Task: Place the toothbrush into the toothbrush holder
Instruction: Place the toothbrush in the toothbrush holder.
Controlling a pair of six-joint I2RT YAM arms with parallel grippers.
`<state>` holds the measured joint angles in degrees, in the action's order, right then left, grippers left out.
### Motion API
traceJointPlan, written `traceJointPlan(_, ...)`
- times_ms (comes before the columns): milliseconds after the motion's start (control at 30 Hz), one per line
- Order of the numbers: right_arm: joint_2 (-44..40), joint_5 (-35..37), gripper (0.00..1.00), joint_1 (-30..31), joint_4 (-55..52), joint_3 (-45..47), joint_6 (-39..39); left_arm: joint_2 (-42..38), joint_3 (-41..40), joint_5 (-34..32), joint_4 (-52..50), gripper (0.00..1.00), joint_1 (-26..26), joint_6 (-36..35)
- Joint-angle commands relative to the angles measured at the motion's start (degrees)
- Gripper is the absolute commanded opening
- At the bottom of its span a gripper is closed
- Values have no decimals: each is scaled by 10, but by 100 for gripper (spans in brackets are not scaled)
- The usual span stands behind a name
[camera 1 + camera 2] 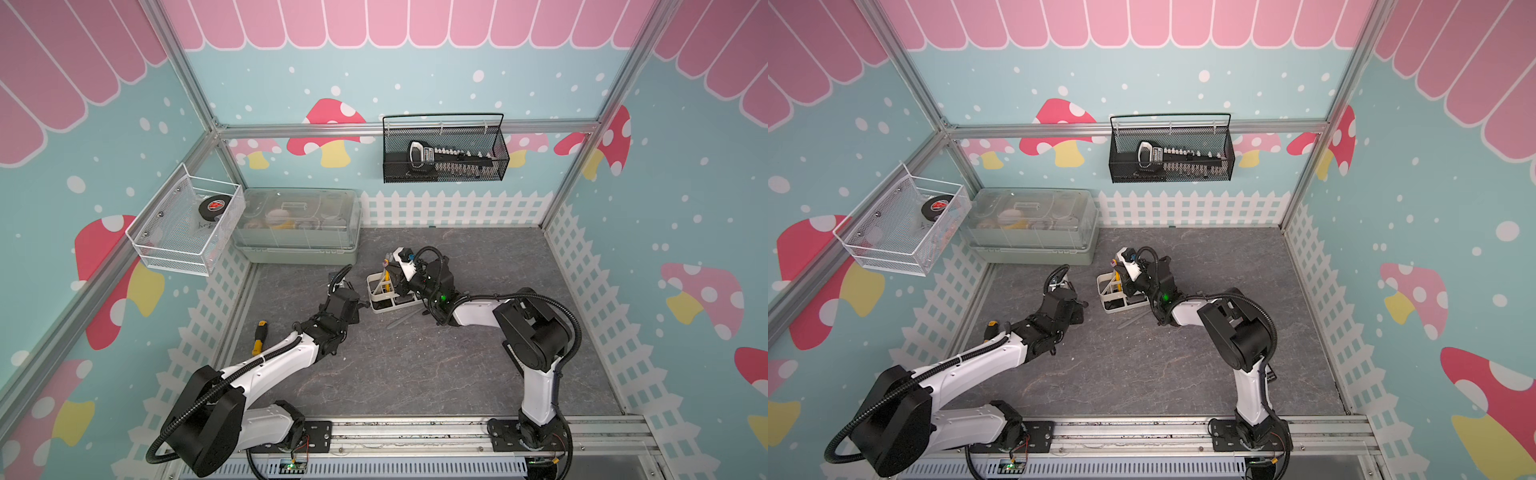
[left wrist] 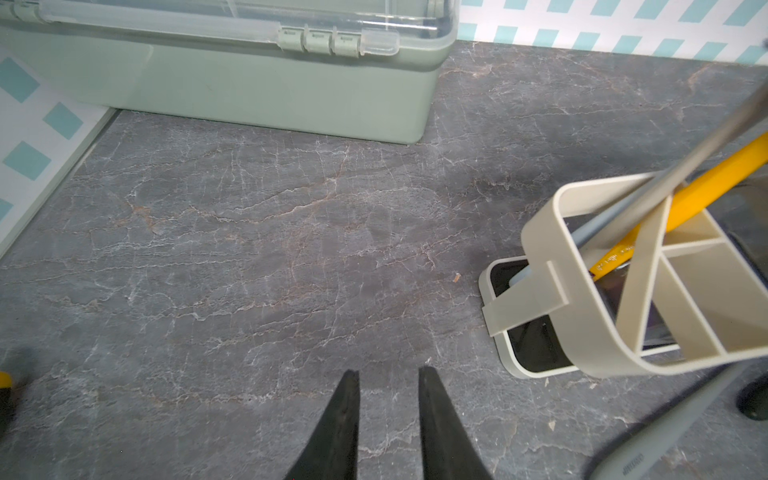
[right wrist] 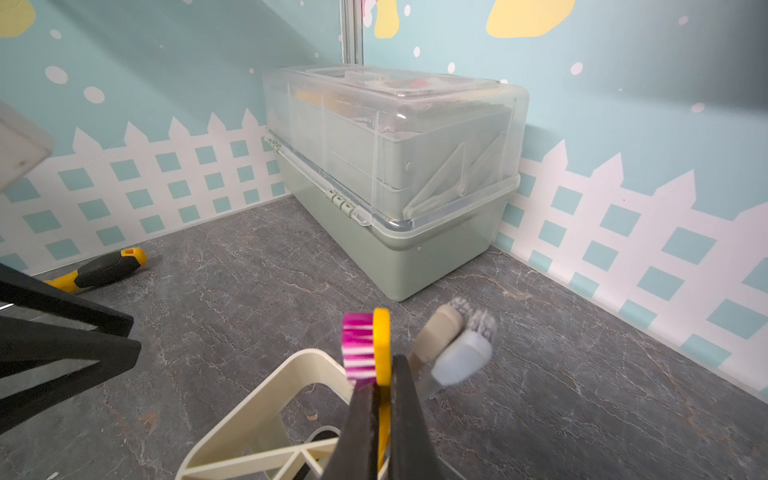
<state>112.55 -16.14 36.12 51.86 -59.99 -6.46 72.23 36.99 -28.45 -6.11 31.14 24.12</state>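
Yellow toothbrush (image 3: 381, 345) clamped in the right tool (image 3: 384, 374).
The tool grips the neck just below the pink bristles, and the handle slants down into the divided end of the off-white toothbrush holder (image 3: 266, 390) at mid tabletop (image 2: 249, 249). The left tool (image 2: 388, 370), narrowly parted and empty, hangs just left of the holder. Two grey brushes (image 3: 461, 357) lean beside the yellow one.

The walls (image 1: 415, 83) are pale blue with white dots, red and pink mushrooms (image 1: 330, 111), a pink scalloped band (image 1: 374, 25) along the top and a white picket fence (image 1: 453, 210) along the bottom. Silver metal bars (image 1: 266, 132) frame the corners. The floor (image 1: 415, 365) is dark grey, veined like marble. A black mesh basket (image 1: 457, 176) hangs on the far wall, a white basket (image 1: 158, 232) on the left wall.
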Motion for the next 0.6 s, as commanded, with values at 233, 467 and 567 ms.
traceJointPlan(233, 21, 4, 0, 5, 22, 9, 2, 3, -1, 1, 9, 26, -3, 14)
traceJointPlan(467, 14, 38, 0, 8, 26, 29, -4, 1, -2, 2, 9, 26, -3, 15)
traceJointPlan(567, 13, 40, 0, 9, 28, 33, -4, 1, -1, 2, 9, 26, -3, 15)
